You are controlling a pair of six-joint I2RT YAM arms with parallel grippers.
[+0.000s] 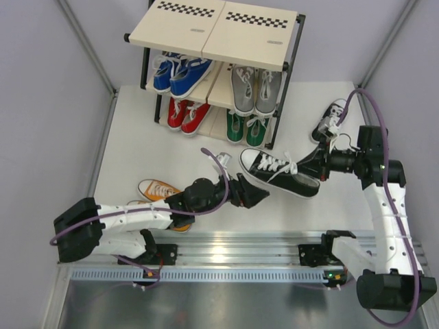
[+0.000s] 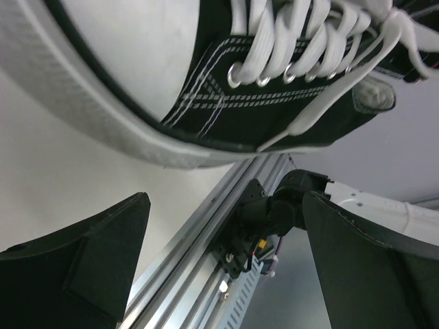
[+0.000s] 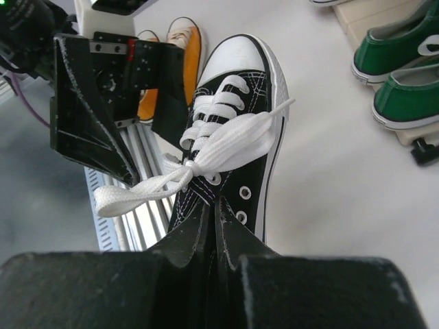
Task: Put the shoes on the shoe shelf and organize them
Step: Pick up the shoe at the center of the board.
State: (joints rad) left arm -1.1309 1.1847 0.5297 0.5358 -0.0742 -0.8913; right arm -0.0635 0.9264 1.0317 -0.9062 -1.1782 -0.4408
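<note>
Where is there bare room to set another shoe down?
The shoe shelf's top tier is bare, as is the table between the red pair and the orange shoes. Lower tiers are full; the centre is crowded around the black shoe in the right gripper.

The left arm (image 1: 130,218) starts at the near left corner. It lies low and reaches to the right along the near side. Its wrist points right and a little toward the far side. The left fingers (image 2: 89,274) stand wide apart. They are just beside the toe end of the black shoe (image 1: 278,171), not around it.

The right arm (image 1: 387,212) starts at the near right corner. It goes up and toward the far side, bends at the elbow, and then turns left. The right fingers (image 3: 185,240) are pressed tight together. They pinch the heel end of the black shoe and hold it.
</note>
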